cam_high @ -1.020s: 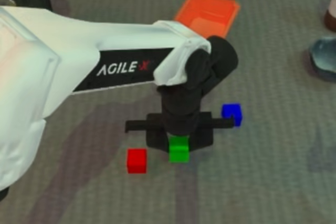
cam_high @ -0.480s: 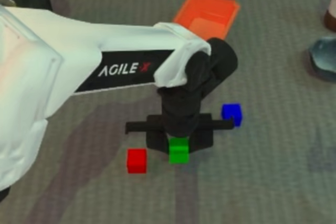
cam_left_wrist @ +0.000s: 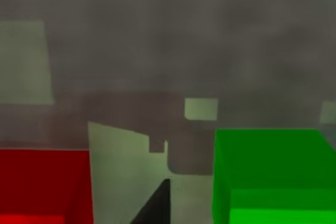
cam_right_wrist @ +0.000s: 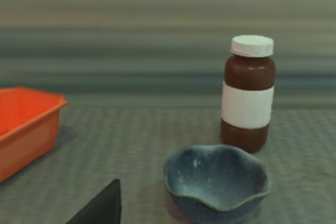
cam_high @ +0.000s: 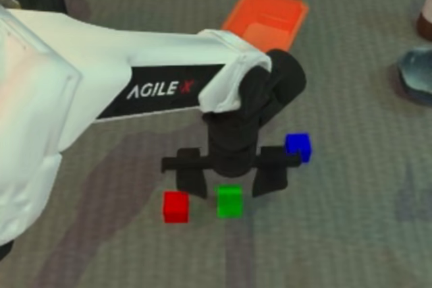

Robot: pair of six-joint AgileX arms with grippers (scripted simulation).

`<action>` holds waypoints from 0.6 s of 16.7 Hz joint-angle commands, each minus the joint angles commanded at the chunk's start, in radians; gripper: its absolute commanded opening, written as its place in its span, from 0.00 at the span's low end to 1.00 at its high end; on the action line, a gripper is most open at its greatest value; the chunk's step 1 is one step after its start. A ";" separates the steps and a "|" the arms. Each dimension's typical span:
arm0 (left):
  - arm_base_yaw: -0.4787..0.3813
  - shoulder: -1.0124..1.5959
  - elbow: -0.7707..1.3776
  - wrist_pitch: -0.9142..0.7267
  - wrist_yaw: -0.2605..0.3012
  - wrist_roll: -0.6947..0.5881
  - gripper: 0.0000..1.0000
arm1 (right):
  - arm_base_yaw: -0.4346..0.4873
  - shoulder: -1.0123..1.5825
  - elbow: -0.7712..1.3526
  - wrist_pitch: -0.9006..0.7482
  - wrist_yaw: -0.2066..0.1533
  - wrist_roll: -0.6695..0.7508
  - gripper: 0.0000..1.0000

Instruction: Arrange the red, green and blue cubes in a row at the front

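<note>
The red cube [cam_high: 176,206] and the green cube [cam_high: 229,202] sit side by side near the front, a small gap between them. Farther back and to the right lies the blue cube [cam_high: 298,147]. My left gripper [cam_high: 231,181] hovers just behind and over the green cube, open, its fingers spread to either side of it and holding nothing. Up close, the left wrist view shows the red cube [cam_left_wrist: 42,187], the green cube [cam_left_wrist: 273,177] and one dark finger [cam_left_wrist: 157,205] between them. My right arm is out of the top view; its wrist view shows one finger [cam_right_wrist: 105,208], open and holding nothing.
An orange tub [cam_high: 266,19] stands at the back behind the left arm. At the right edge are a blue-grey bowl [cam_high: 417,75] and a brown bottle [cam_high: 425,21], also seen as the bowl [cam_right_wrist: 216,182] and the bottle [cam_right_wrist: 248,93] in the right wrist view.
My left gripper has opened and let go of the green cube, which now rests on the table beside the red cube. The arm itself has barely moved.
</note>
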 joint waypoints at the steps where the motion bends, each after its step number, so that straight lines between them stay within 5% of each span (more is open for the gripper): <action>1: 0.000 0.000 0.000 0.000 0.000 0.000 1.00 | 0.000 0.000 0.000 0.000 0.000 0.000 1.00; 10: 0.001 -0.001 0.003 -0.004 0.000 0.000 1.00 | 0.000 0.000 0.000 0.000 0.000 0.000 1.00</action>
